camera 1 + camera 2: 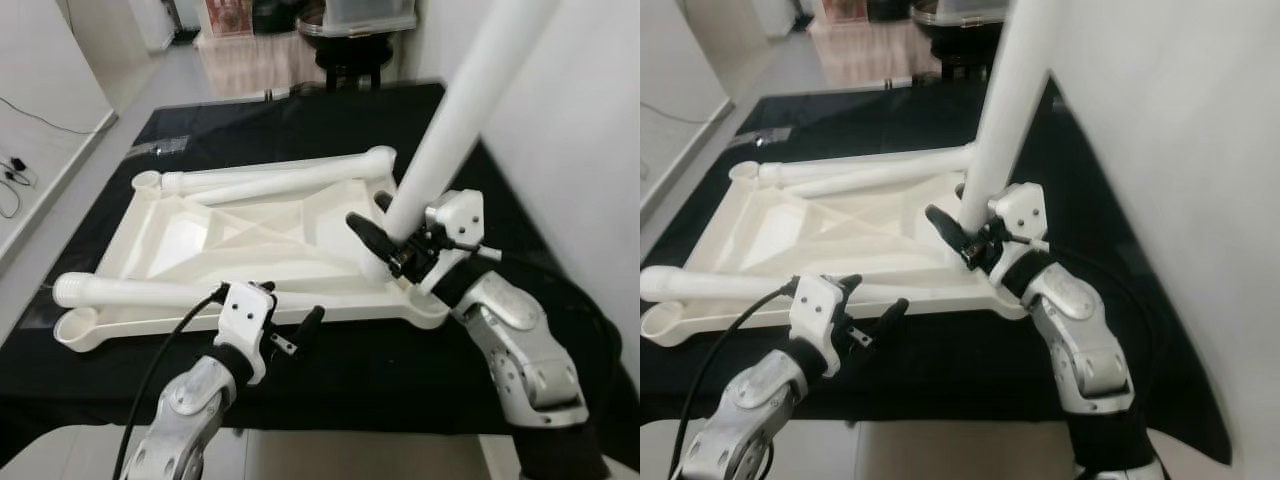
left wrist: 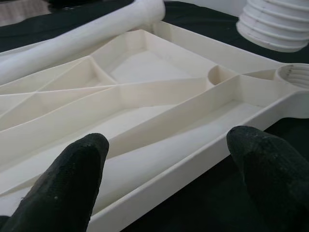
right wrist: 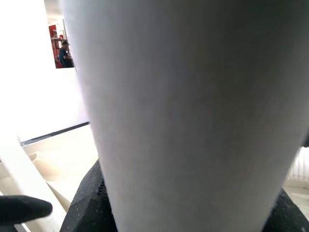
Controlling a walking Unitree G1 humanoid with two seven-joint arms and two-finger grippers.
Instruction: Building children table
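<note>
The white plastic table top (image 1: 250, 240) lies upside down on a black cloth, ribs facing up. My right gripper (image 1: 385, 248) is shut on a white table leg (image 1: 455, 110), holding it upright and slightly tilted over the top's near right corner. The leg (image 3: 193, 116) looms close in the right wrist view. Its threaded end (image 2: 275, 24) hangs just above the corner socket (image 2: 295, 77). Two more legs (image 1: 290, 175) lie across the far side, and another leg (image 1: 130, 292) lies along the near left. My left gripper (image 1: 290, 325) is open, holding nothing, at the top's front edge (image 2: 193, 164).
The black cloth (image 1: 380, 370) covers the work surface up to its front edge. A white wall (image 1: 580, 150) stands close on the right. A dark stool (image 1: 350, 60) with a container is at the back. Cables (image 1: 15, 170) are visible at left. A person (image 3: 63, 53) stands far off.
</note>
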